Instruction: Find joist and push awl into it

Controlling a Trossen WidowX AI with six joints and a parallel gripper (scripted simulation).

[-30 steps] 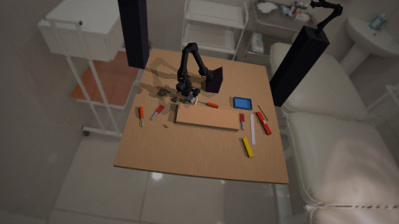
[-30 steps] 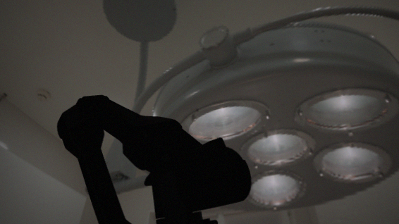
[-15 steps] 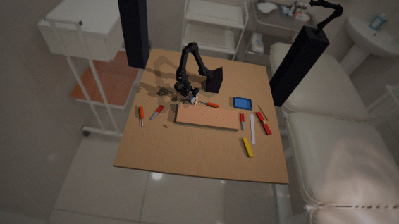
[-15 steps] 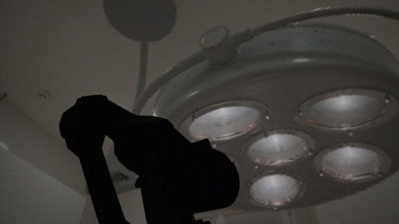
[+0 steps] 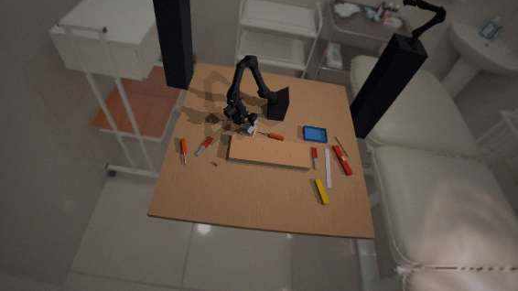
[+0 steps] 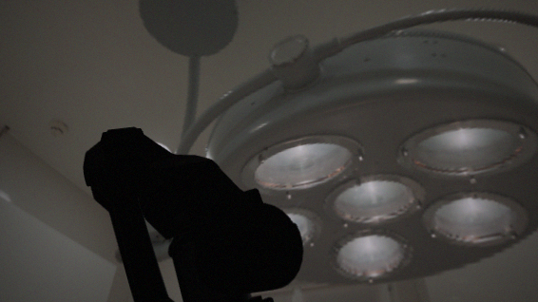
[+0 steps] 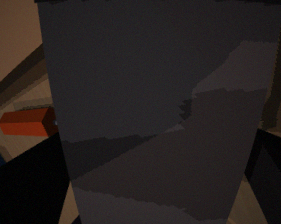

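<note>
One grey block, by its looks the stud finder (image 5: 248, 129) (image 7: 161, 100), is clamped between the jaws of the gripper (image 5: 247, 123) (image 7: 156, 136), toward the table's arm-side edge and just beside the panel's upper-left corner as the top view shows it. I judge it light, stiff and a little slippery on its flat faces, best held across its sides with the underside left free to skim the wood. It looks plain and boxy, wide enough to fill most of the wrist view, with jagged shadows over it. Next outward lies an orange-handled tool (image 5: 275, 136) (image 7: 26, 122) with a thin shank, perhaps the awl; then the long pale-brown panel (image 5: 270, 155), dotted with small dark marks. Farther out, toward the table's right edge, sits the blue tray (image 5: 315, 134), with nothing in it.
</note>
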